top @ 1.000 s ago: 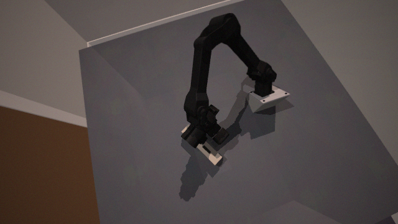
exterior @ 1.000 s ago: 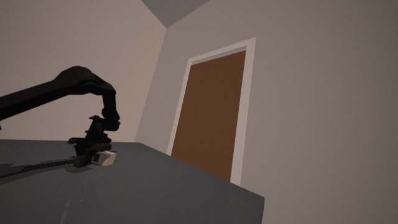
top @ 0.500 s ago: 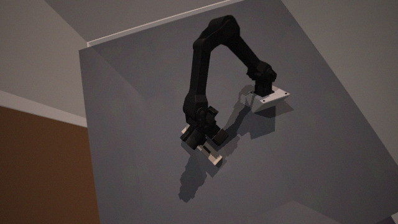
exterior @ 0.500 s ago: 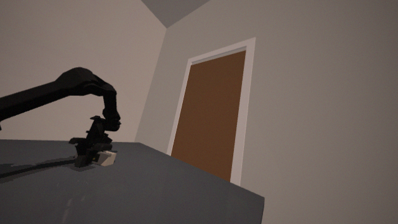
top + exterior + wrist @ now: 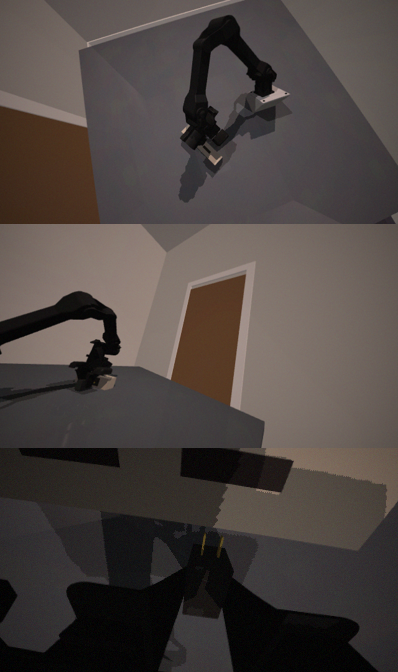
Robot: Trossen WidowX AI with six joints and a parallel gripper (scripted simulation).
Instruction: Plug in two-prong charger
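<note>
My gripper (image 5: 204,142) (image 5: 204,573) is shut on the dark charger (image 5: 210,552), with a finger on each side of its body. Its two gold prongs (image 5: 212,545) point up the wrist view, side by side. The beige power strip (image 5: 217,159) (image 5: 109,382) (image 5: 320,513) lies on the table. Two dark outlets show at the top of the wrist view, one at the left (image 5: 75,454) and one at the right (image 5: 225,467). The prong tips appear just short of the strip's near edge, below the left part of the right outlet. The top view hides the charger behind the gripper.
The grey table (image 5: 140,174) (image 5: 174,423) carries the arm's white base (image 5: 275,97) at the right in the top view. The arm's shadow falls over the table and strip. A brown door (image 5: 211,333) stands in the wall beyond the table.
</note>
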